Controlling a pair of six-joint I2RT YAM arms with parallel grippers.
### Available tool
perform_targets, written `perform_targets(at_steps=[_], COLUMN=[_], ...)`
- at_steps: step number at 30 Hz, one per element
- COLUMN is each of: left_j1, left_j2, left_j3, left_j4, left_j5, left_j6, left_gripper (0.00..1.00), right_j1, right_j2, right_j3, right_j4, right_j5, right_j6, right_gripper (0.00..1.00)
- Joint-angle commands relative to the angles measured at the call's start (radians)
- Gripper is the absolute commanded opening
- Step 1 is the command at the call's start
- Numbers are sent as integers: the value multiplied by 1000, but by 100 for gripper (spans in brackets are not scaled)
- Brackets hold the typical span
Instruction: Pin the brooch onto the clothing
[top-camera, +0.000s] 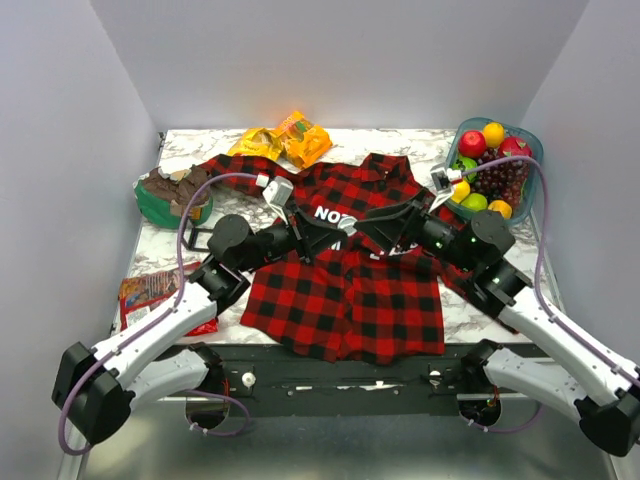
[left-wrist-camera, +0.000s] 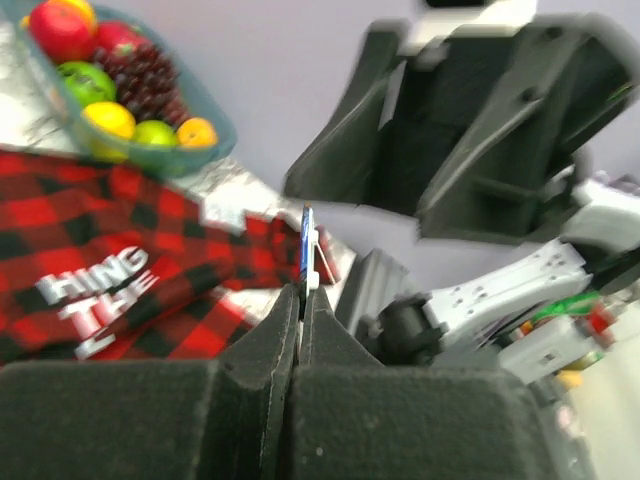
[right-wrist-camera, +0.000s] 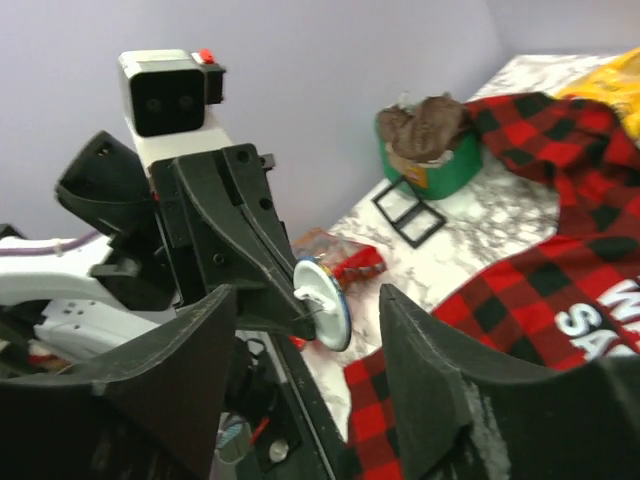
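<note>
1. Because the brooch (right-wrist-camera: 322, 303) is already pinched and off the cloth, the coming move turns on how it faces each set of jaws. In the right wrist view it sits at frame centre as a pale round disc with a blue rim, its flat face turned towards that camera.
2. In the left wrist view the same disc shows edge-on, a thin upright sliver just above centre, standing straight up out of the fingertips.
3. The left gripper (left-wrist-camera: 302, 298) is closed on the brooch's lower edge, jaws pressed together with only the disc between them.
4. The right gripper (right-wrist-camera: 308, 325) stands spread wide. Its two fingers frame the disc left and right in its own view, touching nothing. How far the disc lies beyond them I cannot tell.
5. From above, both grippers meet nose to nose at mid-frame over the shirt (top-camera: 345, 300), near its white letters (left-wrist-camera: 100, 295); the brooch itself is too small to make out there.
6. The left arm has the disc, so I judge that it must turn the pin side down towards the cloth.
</note>
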Motion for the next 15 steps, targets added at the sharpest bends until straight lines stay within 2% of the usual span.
perform_targets(at_steps=[1,2,3,5,7,10,15], left_j1=[37,44,60,84,144,236,247], left_j2=[-18,-12,8,31,63,128,292], left_j3=[156,217,245,315,340,376,524], left_j4=[-482,-608,-664,-799,-829,-831,-932], left_j5=[23,17,6,-44,-60,-52,-135], left_j6=[267,304,379,436,457,406,450], left_gripper=[0,0,0,0,0,0,0], right_j1=[6,6,6,6,6,7,6], right_j2=[-45,-45,-47,-39,-15,73,166], right_j3=[136,150,159,167,162,159,174], right_j4=[-378,-467,-507,-603,-653,-739,-771], right_j5=[153,186,217,289,291,287,364], right_j6=[-194,-203,-211,-207,-207,-187,-200], right_gripper=[70,71,73,75,76,76,77])
